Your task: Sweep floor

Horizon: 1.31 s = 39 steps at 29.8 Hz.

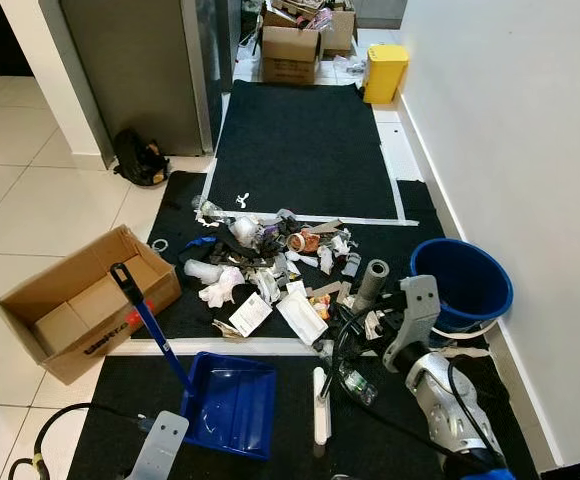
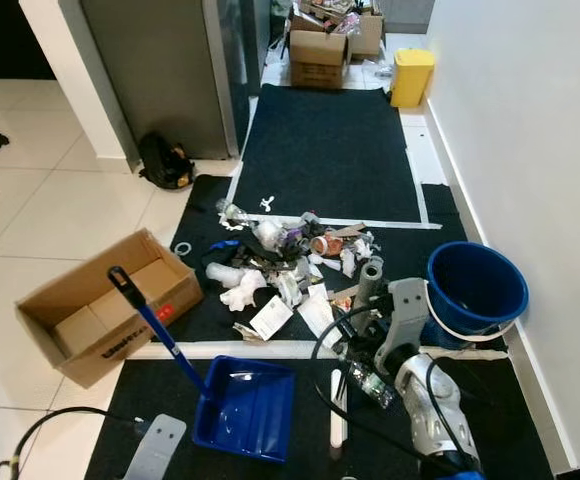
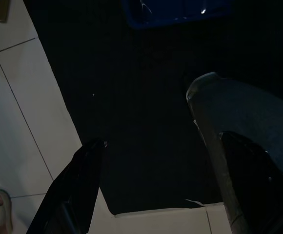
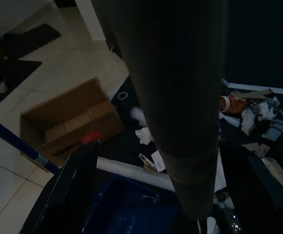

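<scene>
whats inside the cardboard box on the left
The open cardboard box stands upright on the tiles, and its visible inside shows only brown flaps and walls, no trash. The far corner behind the near wall is hidden. The trash pile sits on the dark mat beside it.

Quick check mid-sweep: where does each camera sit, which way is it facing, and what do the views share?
Head eyes: look forward and down at the trash pile, blue dustpan, blue bucket; both silver arms show.
Left wrist: faces down at the dark mat along the left gripper.
Right wrist: faces the cardboard box.
Shared: dustpan.
</scene>
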Available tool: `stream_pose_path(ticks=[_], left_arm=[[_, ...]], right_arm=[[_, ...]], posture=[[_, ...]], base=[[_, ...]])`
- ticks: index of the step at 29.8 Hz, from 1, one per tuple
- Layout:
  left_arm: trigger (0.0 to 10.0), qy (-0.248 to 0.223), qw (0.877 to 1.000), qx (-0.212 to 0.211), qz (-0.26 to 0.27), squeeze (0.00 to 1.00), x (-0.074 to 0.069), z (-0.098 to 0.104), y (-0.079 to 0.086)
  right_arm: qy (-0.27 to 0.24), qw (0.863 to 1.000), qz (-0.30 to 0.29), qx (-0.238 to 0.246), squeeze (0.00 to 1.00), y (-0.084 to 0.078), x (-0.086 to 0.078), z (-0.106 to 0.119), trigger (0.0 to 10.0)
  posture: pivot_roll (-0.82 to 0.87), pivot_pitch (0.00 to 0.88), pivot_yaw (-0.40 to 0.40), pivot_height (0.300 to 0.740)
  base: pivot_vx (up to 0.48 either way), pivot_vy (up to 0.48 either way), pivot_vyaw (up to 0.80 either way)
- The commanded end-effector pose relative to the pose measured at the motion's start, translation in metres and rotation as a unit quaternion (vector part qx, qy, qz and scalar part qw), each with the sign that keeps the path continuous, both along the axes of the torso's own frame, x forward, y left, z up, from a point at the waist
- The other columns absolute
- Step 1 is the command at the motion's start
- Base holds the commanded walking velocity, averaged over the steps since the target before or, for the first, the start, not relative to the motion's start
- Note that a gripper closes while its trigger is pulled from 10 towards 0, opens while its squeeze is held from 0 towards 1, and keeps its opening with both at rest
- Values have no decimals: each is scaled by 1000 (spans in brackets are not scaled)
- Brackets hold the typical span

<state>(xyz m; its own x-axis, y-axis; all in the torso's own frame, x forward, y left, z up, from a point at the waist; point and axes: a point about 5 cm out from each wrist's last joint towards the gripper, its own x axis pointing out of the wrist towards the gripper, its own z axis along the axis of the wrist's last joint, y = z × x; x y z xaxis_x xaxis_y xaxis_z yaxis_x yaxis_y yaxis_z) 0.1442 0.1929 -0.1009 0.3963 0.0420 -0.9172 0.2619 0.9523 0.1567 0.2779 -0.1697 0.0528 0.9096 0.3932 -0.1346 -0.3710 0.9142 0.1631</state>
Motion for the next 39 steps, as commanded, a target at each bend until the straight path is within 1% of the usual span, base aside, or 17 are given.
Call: stream_pose_path(ticks=[1, 9, 17, 18, 19, 32, 36, 37, 39], left_arm=[[10000, 21, 1000, -5, 1, 0, -11, -4, -3], [10000, 21, 1000, -7, 1, 0, -10, -4, -4], [10000, 21, 1000, -8, 3, 0, -11, -4, -4], [10000, 22, 1000, -8, 2, 0, -11, -5, -5], [10000, 22, 1000, -8, 3, 0, -11, -5, -5], [10000, 23, 1000, -9, 4, 0, -12, -5, -4], [10000, 22, 1000, -9, 3, 0, -12, -5, -4], [10000, 22, 1000, -9, 3, 0, -11, -5, -4], [10000, 22, 1000, -9, 2, 0, -11, -5, -5]], right_arm=[[8, 1000, -4, -4, 0, 1, -1, -5, 10000], [8, 1000, -28, -6, 0, 9, 8, -6, 10000], [4, 999, -43, -14, 0, 9, 10, -5, 10000], [2, 999, -49, -18, 0, 8, 11, -5, 2000], [1, 998, -53, -21, 0, 8, 12, -5, 0], [-3, 998, -58, -30, 0, 7, 15, -3, 0], [-2, 997, -49, -54, 0, 7, 17, -3, 0], [-6, 997, -44, -68, 0, 8, 17, -3, 0], [-8, 996, -41, -74, 0, 9, 17, -2, 0]], posture=[[15, 87, -18, 740], [17, 81, -20, 740], [17, 84, -20, 740], [15, 85, -19, 740], [15, 86, -19, 740], [18, 85, -20, 740], [16, 86, -21, 740], [16, 86, -21, 740], [16, 86, -21, 740]], base=[[0, 0, 0], [0, 0, 0], [0, 0, 0], [0, 0, 0], [0, 0, 0], [0, 0, 0], [0, 0, 0], [0, 0, 0], [0, 0, 0]])
